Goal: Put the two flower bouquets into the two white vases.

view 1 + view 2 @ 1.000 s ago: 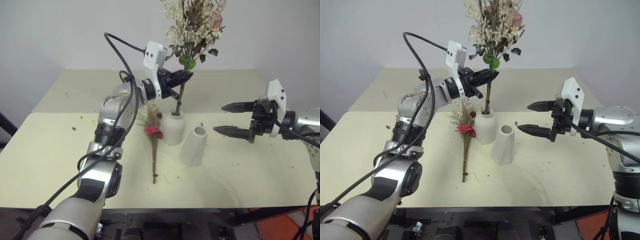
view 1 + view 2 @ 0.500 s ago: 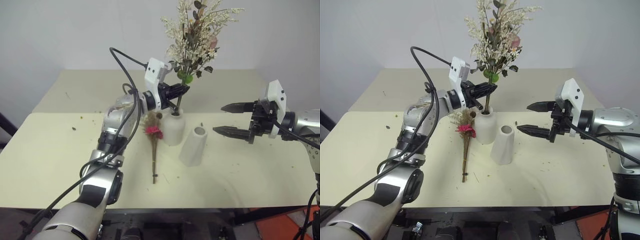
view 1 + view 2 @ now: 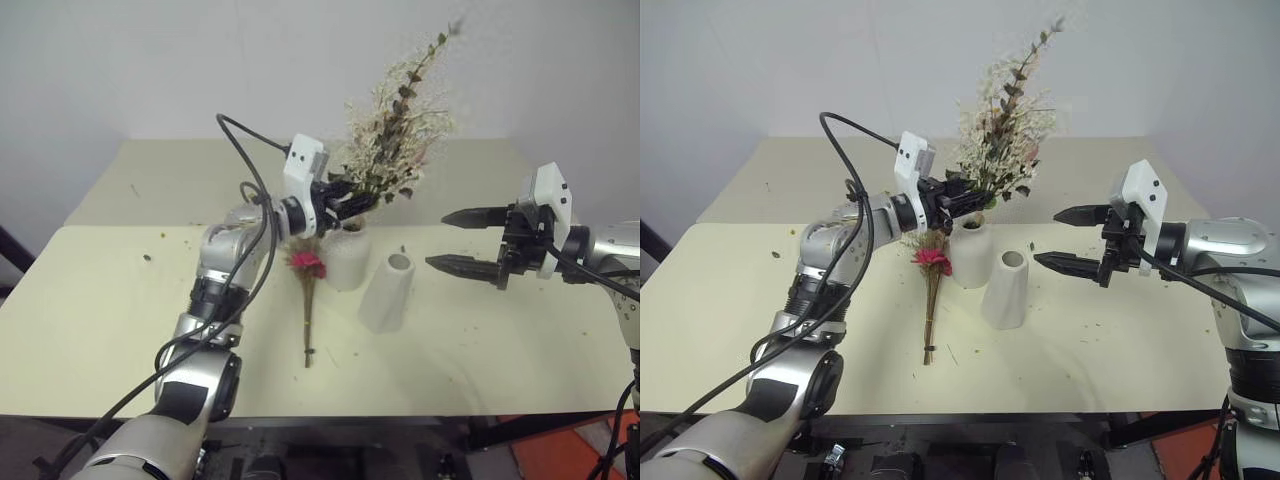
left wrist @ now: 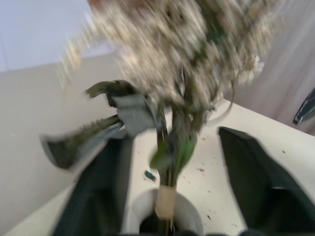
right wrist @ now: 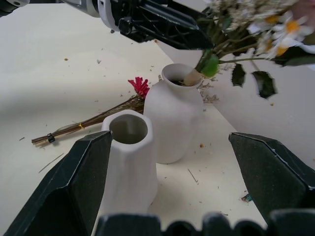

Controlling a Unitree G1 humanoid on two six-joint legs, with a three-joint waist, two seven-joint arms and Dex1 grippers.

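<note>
Between the left gripper's (image 4: 172,167) spread, empty fingers, the white bouquet (image 3: 395,150) leans in the round vase (image 3: 347,255).

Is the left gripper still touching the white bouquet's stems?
Apart: in the left wrist view both fingers stand clear of the stems, which sit in the round vase.

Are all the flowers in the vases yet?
Halfway. The cream-white bouquet stands in the round vase, leaning, with the open left gripper beside its stems. The pink-flowered bouquet lies on the table; the tall vase is empty. The right gripper hovers open.
</note>
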